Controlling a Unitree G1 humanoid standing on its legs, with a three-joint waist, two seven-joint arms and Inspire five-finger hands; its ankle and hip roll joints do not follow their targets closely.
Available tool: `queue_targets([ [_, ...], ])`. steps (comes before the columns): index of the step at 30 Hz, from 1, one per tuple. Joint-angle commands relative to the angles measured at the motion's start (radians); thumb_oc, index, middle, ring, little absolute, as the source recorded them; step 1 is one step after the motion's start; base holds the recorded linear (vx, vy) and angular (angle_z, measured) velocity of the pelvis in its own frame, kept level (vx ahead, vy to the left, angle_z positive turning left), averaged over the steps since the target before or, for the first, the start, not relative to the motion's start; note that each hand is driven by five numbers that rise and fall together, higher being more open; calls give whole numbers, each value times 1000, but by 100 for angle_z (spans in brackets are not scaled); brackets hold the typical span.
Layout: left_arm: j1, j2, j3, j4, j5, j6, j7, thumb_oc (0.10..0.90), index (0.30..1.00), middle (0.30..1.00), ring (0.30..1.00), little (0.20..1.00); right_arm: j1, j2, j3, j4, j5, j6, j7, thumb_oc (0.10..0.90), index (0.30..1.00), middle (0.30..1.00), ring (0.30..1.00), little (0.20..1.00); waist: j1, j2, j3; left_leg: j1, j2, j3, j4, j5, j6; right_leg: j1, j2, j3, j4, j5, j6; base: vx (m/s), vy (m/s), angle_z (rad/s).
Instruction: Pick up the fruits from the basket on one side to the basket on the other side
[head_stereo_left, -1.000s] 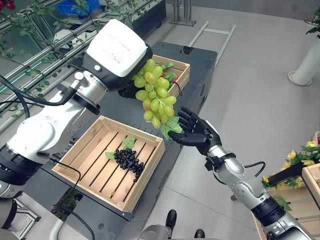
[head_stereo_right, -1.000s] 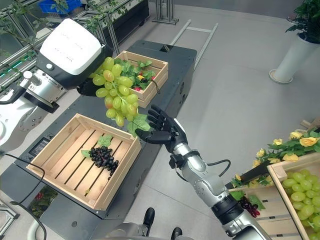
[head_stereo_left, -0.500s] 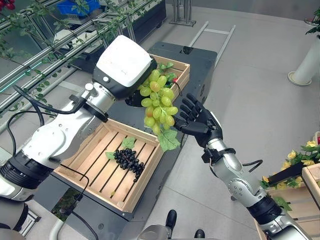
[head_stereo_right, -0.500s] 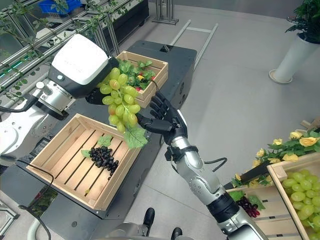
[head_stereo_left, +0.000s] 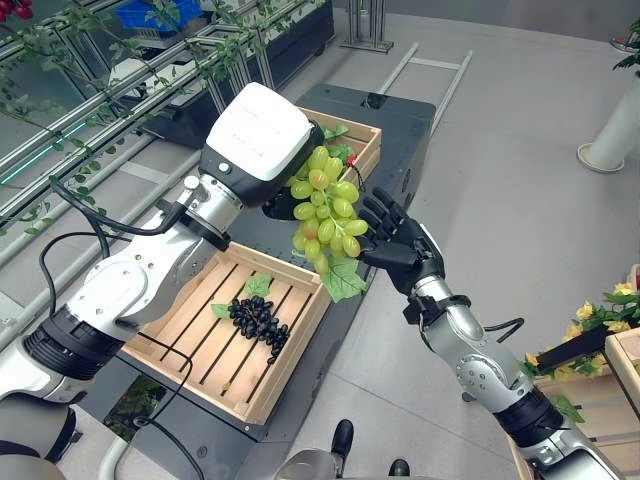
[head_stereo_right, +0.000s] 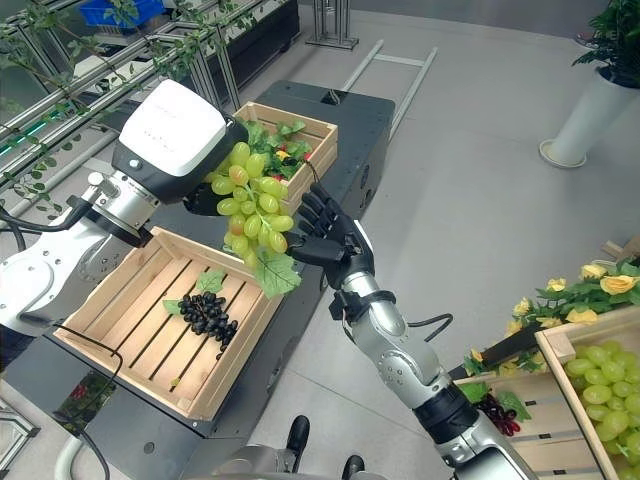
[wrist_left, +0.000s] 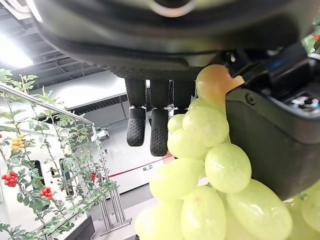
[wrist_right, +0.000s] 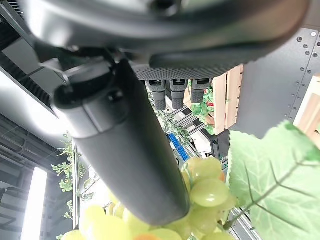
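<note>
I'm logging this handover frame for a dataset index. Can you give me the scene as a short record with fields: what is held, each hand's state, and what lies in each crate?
held item: green grape bunch, hanging with its leaf below
left hand: shut on the bunch's top, above the gap between the crates
right hand: open, fingers spread, right beside the bunch
near crate: dark grape bunch and a leaf on the slats
far crate: leaves and something red, partly hidden by the green bunch

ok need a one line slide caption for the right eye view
Left hand holds a green grape bunch beside the open right hand, above a wooden crate containing dark grapes.
</note>
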Motion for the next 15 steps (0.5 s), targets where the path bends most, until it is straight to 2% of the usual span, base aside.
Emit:
queue_targets([
  [1,-37,-17,122,33,-13,65,121,400,300,300,300,300,-88,15,5,-128,2,-45,128,800,900,900,900,900,6,-51,-144,72,-16,80,0,-152,-17,-55,-40,18,17,24,46,0,0,0],
  [7,-23,9,161,50,-17,65,136,400,300,300,300,300,-57,-19,-33,-109,-35,-50,134,800,900,900,900,900,0,-53,-146,74,-13,87,0,-154,-16,-55,-42,20,17,25,48,0,0,0],
  [15,19,57,235,54,-30,48,141,400,300,300,300,300,2,-91,-141,-109,-73,-32,143,800,900,900,900,900,-19,-52,-144,78,-11,98,0,-158,-14,-60,-40,31,22,24,50,0,0,0],
])
